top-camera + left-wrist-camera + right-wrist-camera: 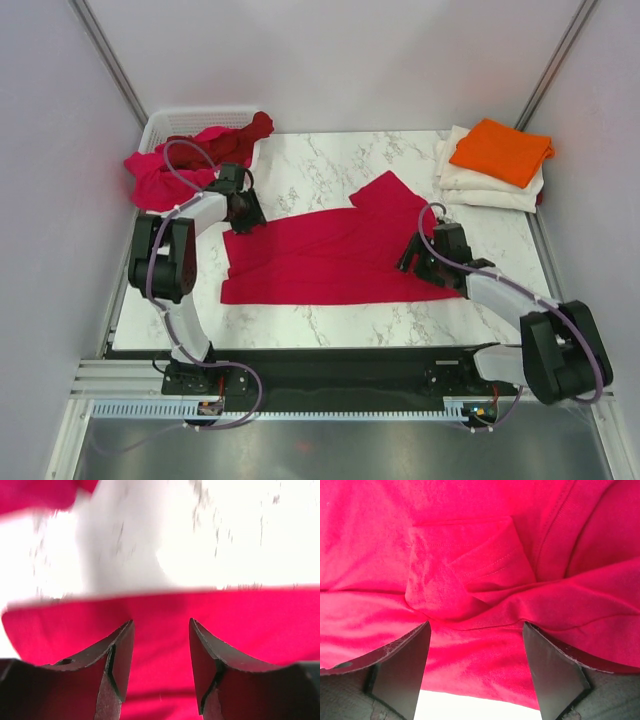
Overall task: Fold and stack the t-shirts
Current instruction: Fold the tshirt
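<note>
Spanning the red shirt's [320, 262] ends, we hold the left gripper [161, 627] and right gripper [476, 630] apart, ready to pinch for folding.

You see a white marble-patterned table [310, 170] boxed in by plain pale walls [330, 60] on three sides. The light is soft and even, and a slotted metal rail [330, 408] runs along the near edge.

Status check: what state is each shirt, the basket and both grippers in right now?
basket: upright, holding shirts
red t-shirt: laid out on table, not fully folded
pink shirt: crumpled, draped over basket rim
maroon shirt: crumpled in basket
cream shirt: folded
orange shirt: folded, atop cream shirt
left gripper: open, over red t-shirt
right gripper: open, over red t-shirt
</note>
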Controlling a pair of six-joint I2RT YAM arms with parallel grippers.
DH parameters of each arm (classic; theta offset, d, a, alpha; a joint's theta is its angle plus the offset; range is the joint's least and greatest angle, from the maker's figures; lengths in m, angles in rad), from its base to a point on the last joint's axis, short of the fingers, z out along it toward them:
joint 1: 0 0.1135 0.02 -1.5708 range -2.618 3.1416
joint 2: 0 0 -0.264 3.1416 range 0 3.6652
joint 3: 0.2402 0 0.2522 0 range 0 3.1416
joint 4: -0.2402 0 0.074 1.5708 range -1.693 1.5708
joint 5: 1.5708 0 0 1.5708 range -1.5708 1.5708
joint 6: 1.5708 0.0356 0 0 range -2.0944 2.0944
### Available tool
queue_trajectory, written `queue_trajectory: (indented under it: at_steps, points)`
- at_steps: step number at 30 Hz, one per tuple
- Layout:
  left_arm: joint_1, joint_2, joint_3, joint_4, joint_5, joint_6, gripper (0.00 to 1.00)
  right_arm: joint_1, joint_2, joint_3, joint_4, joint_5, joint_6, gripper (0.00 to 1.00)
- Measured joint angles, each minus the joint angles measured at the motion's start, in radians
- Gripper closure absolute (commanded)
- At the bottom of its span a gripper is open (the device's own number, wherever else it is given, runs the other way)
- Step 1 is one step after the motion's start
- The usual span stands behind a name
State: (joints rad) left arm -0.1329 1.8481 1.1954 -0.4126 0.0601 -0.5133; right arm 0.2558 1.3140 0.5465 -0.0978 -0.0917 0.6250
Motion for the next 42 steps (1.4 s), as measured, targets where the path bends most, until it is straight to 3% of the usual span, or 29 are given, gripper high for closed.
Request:
queue_trajectory:
  at_steps: [4, 9, 12, 20, 24, 28, 33, 42]
  points:
    - [-0.043, 0.103, 0.118, 0.006, -0.079, 0.024, 0.46, 0.025, -0.142, -0.072, -0.087, 0.021, 0.043, 0.06]
    - [-0.091, 0.196, 0.238, 0.018, -0.13, 0.074, 0.46, 0.061, -0.29, -0.127, -0.206, 0.016, 0.089, 0.02]
    - [-0.129, 0.245, 0.313, 0.02, -0.167, 0.134, 0.45, 0.082, -0.299, -0.116, -0.259, 0.018, 0.098, 0.02]
    - [-0.184, 0.214, 0.393, 0.026, -0.216, 0.288, 0.28, 0.108, -0.214, 0.038, -0.442, 0.044, 0.03, 0.02]
    - [-0.18, 0.058, 0.359, 0.025, -0.201, 0.294, 0.21, 0.108, -0.153, 0.242, -0.506, 0.099, -0.021, 0.02]
    - [-0.177, -0.229, 0.217, 0.032, -0.17, 0.283, 0.07, 0.093, -0.064, 0.484, -0.511, 0.148, -0.062, 0.02]
    - [-0.177, -0.561, 0.013, 0.066, -0.13, 0.279, 0.07, 0.002, 0.153, 0.757, -0.5, 0.18, -0.104, 0.02]
    - [-0.177, -0.837, -0.339, 0.021, -0.103, 0.285, 0.02, -0.086, 0.664, 1.174, -0.531, 0.23, -0.181, 0.07]
